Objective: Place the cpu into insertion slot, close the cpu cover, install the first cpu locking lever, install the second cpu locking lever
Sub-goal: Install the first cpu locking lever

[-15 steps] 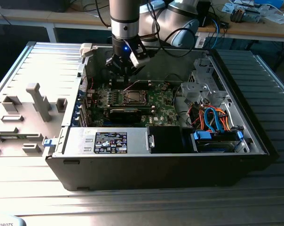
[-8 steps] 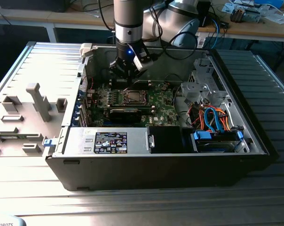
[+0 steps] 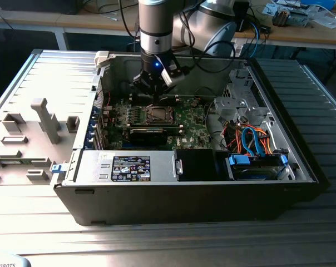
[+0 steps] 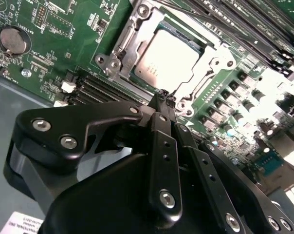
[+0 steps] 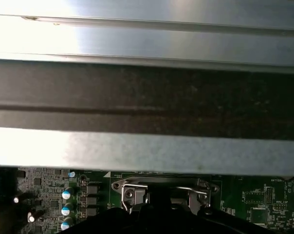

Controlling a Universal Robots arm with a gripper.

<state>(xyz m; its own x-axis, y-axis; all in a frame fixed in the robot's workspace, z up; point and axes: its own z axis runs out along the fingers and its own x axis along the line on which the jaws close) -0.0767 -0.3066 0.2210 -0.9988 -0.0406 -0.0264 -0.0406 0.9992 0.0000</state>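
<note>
The cpu (image 4: 166,61) lies flat in the insertion slot (image 3: 157,114) on the green board, its silver face up. The cpu cover (image 4: 216,61) lies down around it as a metal frame with screws at the corners. My gripper (image 4: 164,97) is shut, its black fingertips pressed together at the socket's rim, beside a corner of the cover. I cannot tell whether a thin lever sits between the tips. In the exterior view the gripper (image 3: 153,92) hangs just behind the socket. In the first wrist view the socket frame (image 5: 161,187) and a wire lever (image 5: 178,188) show below the case wall.
Long black memory slots (image 4: 103,90) run close beside the socket, and a coin battery (image 4: 13,40) sits further off. The drive cage (image 3: 243,105) and orange and blue cables (image 3: 251,139) fill the case at the exterior view's right. The case wall (image 5: 147,97) stands close behind the gripper.
</note>
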